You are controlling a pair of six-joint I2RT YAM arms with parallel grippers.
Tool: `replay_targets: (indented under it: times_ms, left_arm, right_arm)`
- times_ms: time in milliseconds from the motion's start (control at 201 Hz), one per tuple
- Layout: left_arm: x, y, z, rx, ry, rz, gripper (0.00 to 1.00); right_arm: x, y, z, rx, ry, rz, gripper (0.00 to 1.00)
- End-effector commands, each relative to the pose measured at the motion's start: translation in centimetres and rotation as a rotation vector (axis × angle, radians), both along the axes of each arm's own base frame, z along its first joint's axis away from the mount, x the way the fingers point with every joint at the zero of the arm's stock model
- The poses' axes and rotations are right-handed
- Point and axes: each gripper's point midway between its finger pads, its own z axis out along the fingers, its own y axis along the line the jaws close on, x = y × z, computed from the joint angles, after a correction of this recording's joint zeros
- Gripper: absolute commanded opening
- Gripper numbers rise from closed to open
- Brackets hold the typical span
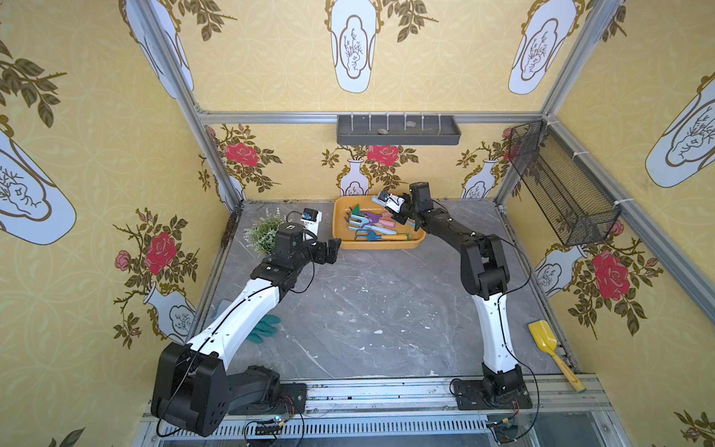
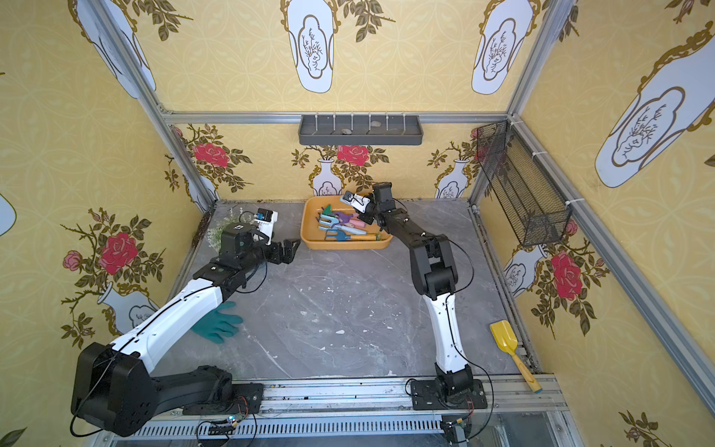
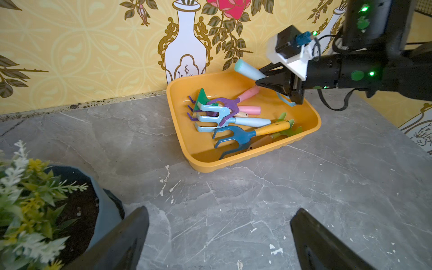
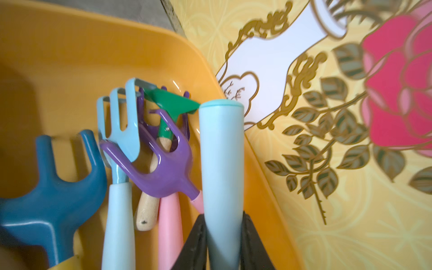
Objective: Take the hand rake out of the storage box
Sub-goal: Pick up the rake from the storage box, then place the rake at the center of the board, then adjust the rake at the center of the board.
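The orange-yellow storage box (image 1: 381, 245) (image 2: 346, 246) (image 3: 233, 163) stands at the back of the table against the wall. My right gripper (image 4: 223, 217) (image 3: 264, 78) (image 1: 392, 207) is shut on the pale blue handle of a hand rake (image 4: 221, 152) (image 3: 249, 69). That rake is tilted above the box's far right part, and its tines (image 3: 286, 100) hang below the fingers. Several other rakes (image 3: 217, 114) lie in the box: pale blue, purple, green, dark blue. My left gripper (image 1: 330, 251) (image 2: 288, 250) (image 3: 219, 215) hangs open and empty above the table, left of the box.
A blue pot with a plant (image 1: 265, 232) (image 3: 102, 210) stands beside my left gripper. A green glove (image 2: 216, 325) lies under the left arm. A yellow shovel (image 1: 545, 340) lies at the right edge. A wire basket (image 1: 561, 185) and a grey divided tray (image 1: 398, 131) hang on the walls.
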Motion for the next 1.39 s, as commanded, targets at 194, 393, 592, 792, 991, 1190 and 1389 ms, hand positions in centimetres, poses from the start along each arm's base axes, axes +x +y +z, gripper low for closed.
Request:
replay_targets:
  times_ms: [194, 393, 592, 792, 991, 1190, 1389]
  left_arm:
    - [-2.3, 2.4, 0.6, -0.053, -0.013, 0.11, 1.0]
    - [-3.7, 3.1, -0.1, -0.055, 0.01, 0.135, 1.0]
    - [-5.0, 2.1, -4.9, -0.01, 0.13, 0.115, 1.0]
    - [-6.1, 1.9, -7.4, -0.018, 0.191, 0.097, 1.0]
    - [-6.3, -0.5, -8.6, 0.002, 0.242, -0.034, 1.0]
    - [-6.9, -7.0, -12.4, 0.228, 0.314, -0.265, 1.0]
    - [-6.6, -9.2, -17.0, 0.282, 0.461, -0.342, 1.0]
  right_arm:
    - [-18.6, 6.2, 1.3, -0.076, -0.09, 0.386, 0.0]
    - [-28.0, 9.4, -6.8, -0.284, 0.025, 0.528, 0.0]
    - [-28.3, 9.0, -11.7, -0.367, 0.135, 0.511, 0.0]
    - [-28.6, 8.5, -12.2, -0.391, 0.238, 0.499, 0.5]
    - [-26.3, 5.7, -3.8, -0.101, 0.336, 0.363, 0.98]
    - [-11.7, -7.9, 5.2, 0.46, 0.4, -0.549, 0.98]
    - [-7.8, -15.4, 2.1, 0.634, 0.693, -0.822, 0.97]
